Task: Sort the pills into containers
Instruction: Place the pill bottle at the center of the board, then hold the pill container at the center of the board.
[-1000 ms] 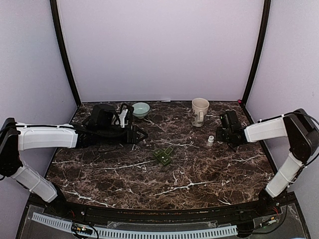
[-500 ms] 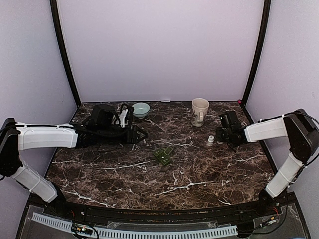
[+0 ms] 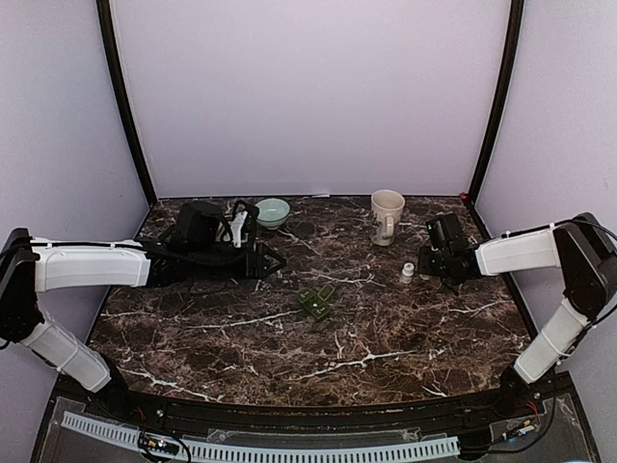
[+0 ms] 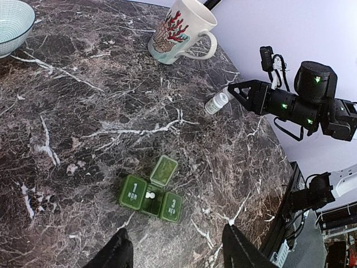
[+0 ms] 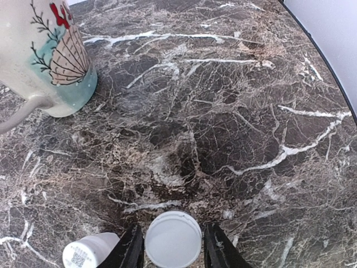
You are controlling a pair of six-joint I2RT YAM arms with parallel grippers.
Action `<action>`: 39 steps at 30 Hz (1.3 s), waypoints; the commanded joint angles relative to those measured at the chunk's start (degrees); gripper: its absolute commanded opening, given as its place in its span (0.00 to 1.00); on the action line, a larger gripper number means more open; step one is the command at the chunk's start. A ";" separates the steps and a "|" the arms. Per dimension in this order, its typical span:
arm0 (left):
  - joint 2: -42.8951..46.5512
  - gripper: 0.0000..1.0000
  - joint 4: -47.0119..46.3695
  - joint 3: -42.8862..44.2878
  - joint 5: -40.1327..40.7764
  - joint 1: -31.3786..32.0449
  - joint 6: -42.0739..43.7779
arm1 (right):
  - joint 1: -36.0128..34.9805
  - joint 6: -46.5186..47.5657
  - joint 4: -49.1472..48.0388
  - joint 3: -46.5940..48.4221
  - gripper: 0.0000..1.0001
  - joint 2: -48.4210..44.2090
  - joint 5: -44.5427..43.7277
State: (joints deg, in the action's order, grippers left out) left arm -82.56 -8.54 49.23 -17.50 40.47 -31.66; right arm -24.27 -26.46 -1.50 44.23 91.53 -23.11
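Containers: green box, mid-table, one lid up, two white pills inside; sorting judged barely begun. Left gripper: wide, empty, far-left of box. Right gripper: far right, straddling white cap; grip cannot be told.

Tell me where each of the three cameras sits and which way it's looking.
Top external: high behind the bases, looking down over the dark marble table; left arm and right arm show.
Left wrist: looks down and rightward at the dark green plastic pill box; own fingertips at the bottom edge.
Right wrist: low, facing a round white cap between its fingertips.
Shared: every view shows the cream painted mug.
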 commanded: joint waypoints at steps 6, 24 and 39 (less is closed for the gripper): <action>1.35 0.58 -0.84 -1.41 0.09 -0.19 0.73 | -1.32 -0.72 1.50 -0.14 0.38 -3.98 -0.55; 1.35 0.54 -4.57 -7.45 -1.41 -0.21 -1.58 | -10.87 2.78 7.00 6.87 0.40 -11.98 0.28; -5.69 0.48 -4.86 -5.97 -4.72 -0.21 -2.24 | -18.03 0.46 4.23 13.13 0.17 1.36 19.18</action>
State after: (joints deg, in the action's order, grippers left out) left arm -86.94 -12.49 42.24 -20.64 40.47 -33.78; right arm -41.39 -24.86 4.80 54.65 89.30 -8.91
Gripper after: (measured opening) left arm 0.500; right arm 0.211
